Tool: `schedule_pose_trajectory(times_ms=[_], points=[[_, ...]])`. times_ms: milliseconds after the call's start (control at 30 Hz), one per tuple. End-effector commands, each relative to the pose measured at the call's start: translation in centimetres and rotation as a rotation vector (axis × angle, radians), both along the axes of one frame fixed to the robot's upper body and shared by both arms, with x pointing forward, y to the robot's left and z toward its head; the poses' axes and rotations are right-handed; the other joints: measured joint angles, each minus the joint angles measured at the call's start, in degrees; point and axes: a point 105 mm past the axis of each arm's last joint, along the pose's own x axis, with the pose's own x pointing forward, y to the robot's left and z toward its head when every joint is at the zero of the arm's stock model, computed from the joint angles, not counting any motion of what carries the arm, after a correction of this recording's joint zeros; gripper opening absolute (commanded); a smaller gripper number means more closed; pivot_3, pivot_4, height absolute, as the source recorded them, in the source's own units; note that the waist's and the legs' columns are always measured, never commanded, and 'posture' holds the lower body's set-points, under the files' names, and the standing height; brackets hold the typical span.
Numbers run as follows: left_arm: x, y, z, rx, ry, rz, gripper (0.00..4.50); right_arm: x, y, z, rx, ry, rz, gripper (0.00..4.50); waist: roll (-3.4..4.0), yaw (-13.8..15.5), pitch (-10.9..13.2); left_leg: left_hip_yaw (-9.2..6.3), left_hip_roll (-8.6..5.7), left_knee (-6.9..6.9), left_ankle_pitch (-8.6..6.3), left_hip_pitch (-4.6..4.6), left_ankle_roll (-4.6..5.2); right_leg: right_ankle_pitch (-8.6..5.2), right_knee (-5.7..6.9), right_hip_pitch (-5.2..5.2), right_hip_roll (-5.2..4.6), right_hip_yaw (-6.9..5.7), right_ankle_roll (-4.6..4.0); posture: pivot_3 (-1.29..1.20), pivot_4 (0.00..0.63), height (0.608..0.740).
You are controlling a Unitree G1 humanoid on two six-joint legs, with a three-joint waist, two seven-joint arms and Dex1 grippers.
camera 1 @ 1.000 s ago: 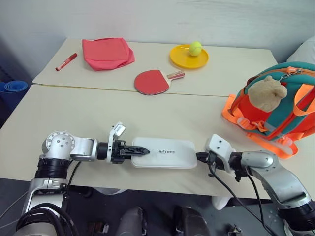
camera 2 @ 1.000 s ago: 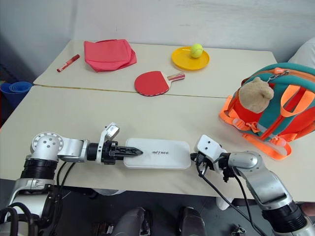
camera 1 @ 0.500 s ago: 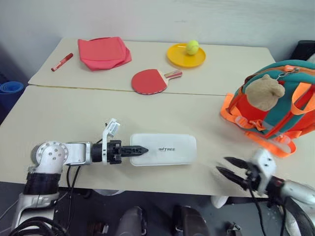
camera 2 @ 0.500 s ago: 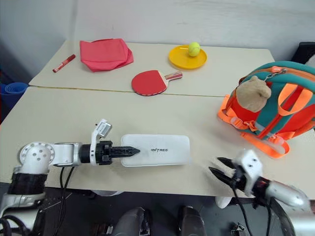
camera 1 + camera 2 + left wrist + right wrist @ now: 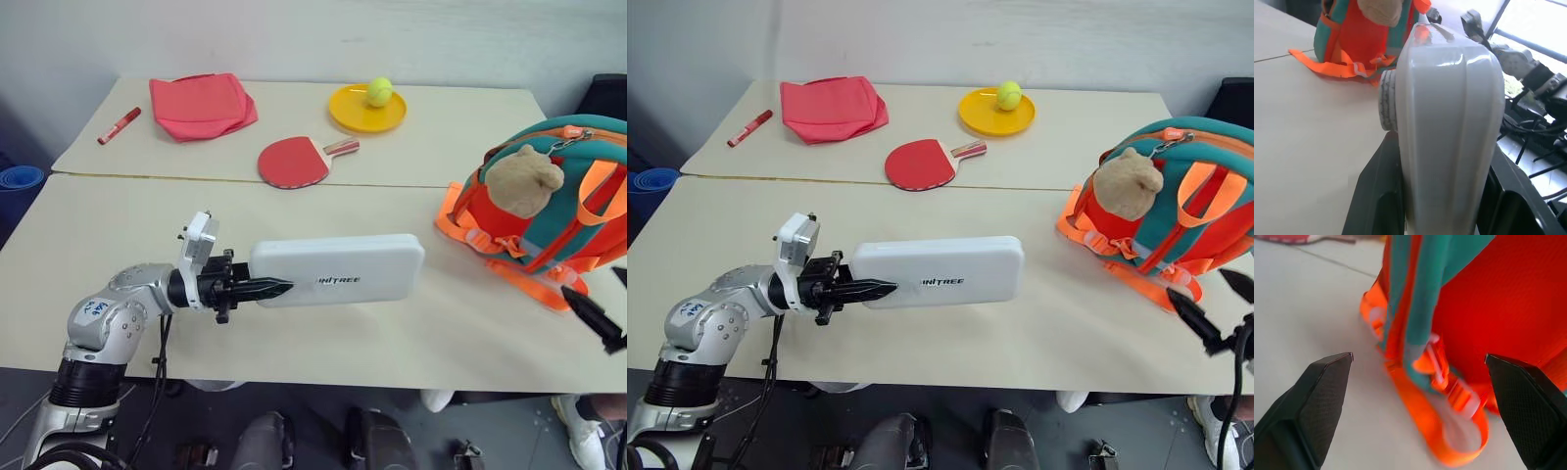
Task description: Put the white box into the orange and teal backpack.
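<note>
We are gripping the white box (image 5: 939,273) by its end with the left gripper (image 5: 862,290), fingers clamped on it, holding it off the table (image 5: 823,215), long side level and pointing toward the orange and teal backpack (image 5: 1176,211). The backpack is standing upright at the table's right, well apart from the box. Our right gripper (image 5: 1220,306) is hanging just beside the backpack's straps, jaws spread wide, holding nothing.
</note>
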Motion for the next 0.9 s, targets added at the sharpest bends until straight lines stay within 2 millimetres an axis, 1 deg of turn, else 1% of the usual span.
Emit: schedule_pose_trajectory(times_ms=[33, 67, 167, 200, 233, 300, 400, 467, 533, 633, 667, 733, 800, 900], points=[[0.0, 0.4, 0.8, 0.0, -0.051, -0.013, 1.32, 2.2, 1.8, 0.7, 0.017, -0.016, 0.124, 4.42, 0.0, -0.06, 0.01, -0.02, 0.0, 0.0, 0.0, 0.03, 0.0, 0.0, 0.02, 0.02, 0.0, 0.0, 0.0, 0.0, 0.15, 0.74], [0.0, 0.4, 0.7, 0.001, -0.047, -0.011, 1.32, 2.9, 2.4, 0.9, 0.032, -0.019, 0.159, 4.42, 0.0, -0.1, 0.01, -0.03, 0.01, 0.01, 0.02, 0.04, 0.01, 0.0, 0.04, 0.03, 0.01, -0.03, 0.0, 0.0, 0.15, 0.74], [-0.1, 0.8, 0.3, 0.007, -0.017, -0.004, 1.32, 5.5, 3.9, 0.9, 0.049, -0.032, 0.217, 3.83, 0.02, -0.52, 0.03, -0.04, 0.0, 0.04, 0.05, 0.01, 0.03, 0.0, 0.1, 0.02, -0.01, -0.05, 0.01, 0.0, 0.15, 0.74], [-0.3, 0.8, 0.2, 0.007, -0.003, -0.007, 1.32, 6.4, 4.3, 1.1, 0.059, -0.035, 0.231, 3.45, 0.06, -0.55, 0.05, -0.04, -0.01, 0.07, 0.05, 0.01, 0.03, 0.0, 0.12, 0.03, -0.01, -0.05, 0.01, 0.0, 0.15, 0.74], [-0.3, 0.8, 0.1, 0.007, 0.006, -0.01, 1.32, 6.9, 4.5, 1.2, 0.067, -0.037, 0.239, 3.2, 0.05, -0.58, 0.05, -0.04, -0.02, 0.09, 0.05, -0.02, 0.04, 0.01, 0.15, 0.02, -0.02, -0.06, 0.02, 0.0, 0.15, 0.74], [-0.4, 1.0, 0.8, -0.035, 0.056, -0.003, 1.32, 8.0, 5.7, 1.5, 0.081, -0.052, 0.281, 2.52, 0.05, -0.62, 0.06, -0.04, -0.02, 0.16, 0.07, -0.03, 0.06, 0.01, 0.23, 0.02, -0.01, -0.07, 0.02, 0.0, 0.15, 0.74], [-0.2, 1.6, 1.4, -0.045, 0.074, 0.023, 1.32, 8.7, 7.2, 1.8, 0.08, -0.062, 0.338, 1.46, 0.03, -0.63, 0.09, -0.05, 0.0, 0.22, 0.09, -0.06, 0.07, 0.01, 0.38, 0.02, 0.0, -0.08, 0.03, 0.0, 0.15, 0.74], [0.1, 2.8, 1.6, -0.044, 0.07, 0.064, 1.32, 8.9, 9.0, 2.0, 0.096, -0.074, 0.403, 0.81, 0.01, -0.64, 0.1, -0.06, 0.0, 0.23, 0.09, -0.06, 0.07, 0.01, 0.38, 0.04, 0.0, -0.08, 0.03, 0.0, 0.15, 0.74], [0.6, 4.1, 1.7, -0.041, 0.05, 0.121, 1.32, 8.7, 11.5, 2.8, 0.177, -0.112, 0.492, 0.12, 0.02, -0.66, 0.1, -0.07, 0.0, 0.24, 0.09, -0.06, 0.05, 0.01, 0.38, 0.04, 0.0, -0.09, 0.03, 0.0, 0.15, 0.74], [1.6, 5.8, 2.0, -0.045, 0.04, 0.214, 1.32, 7.6, 16.3, 3.4, 0.225, -0.102, 0.664, 0.06, 0.13, -0.98, 0.16, -0.07, 0.05, 0.23, 0.09, -0.04, 0.0, 0.01, 0.45, 0.03, 0.02, -0.08, 0.03, 0.0, 0.15, 0.74], [1.7, 6.3, 2.1, -0.048, 0.04, 0.229, 1.32, 7.2, 17.4, 3.5, 0.234, -0.097, 0.703, 0.06, 0.14, -1.03, 0.17, -0.08, 0.06, 0.22, 0.09, -0.04, -0.01, 0.01, 0.46, 0.02, 0.03, -0.08, 0.03, 0.0, 0.15, 0.74], [2.1, 7.5, 2.7, -0.076, 0.041, 0.281, 1.32, 5.6, 20.0, 4.0, 0.269, -0.073, 0.828, 0.06, 0.15, -1.0, 0.18, -0.09, 0.08, 0.22, 0.08, -0.07, -0.03, 0.01, 0.46, 0.0, 0.04, -0.1, 0.03, 0.0, 0.15, 0.74], [2.2, 8.4, 3.0, -0.091, 0.047, 0.32, 1.32, 4.2, 21.7, 4.3, 0.289, -0.044, 0.921, 0.06, 0.14, -0.9, 0.19, -0.1, 0.08, 0.22, 0.08, -0.16, -0.03, 0.01, 0.46, -0.1, 0.02, -0.1, 0.02, 0.0, 0.15, 0.74], [2.0, 9.7, 2.6, -0.073, 0.07, 0.357, 1.32, 1.4, 24.2, 4.8, 0.329, 0.008, 1.066, 0.06, 0.11, -0.81, 0.2, -0.1, 0.06, 0.22, 0.07, -0.3, -0.03, 0.01, 0.45, -0.27, 0.0, -0.09, 0.03, 0.0, 0.15, 0.74]])
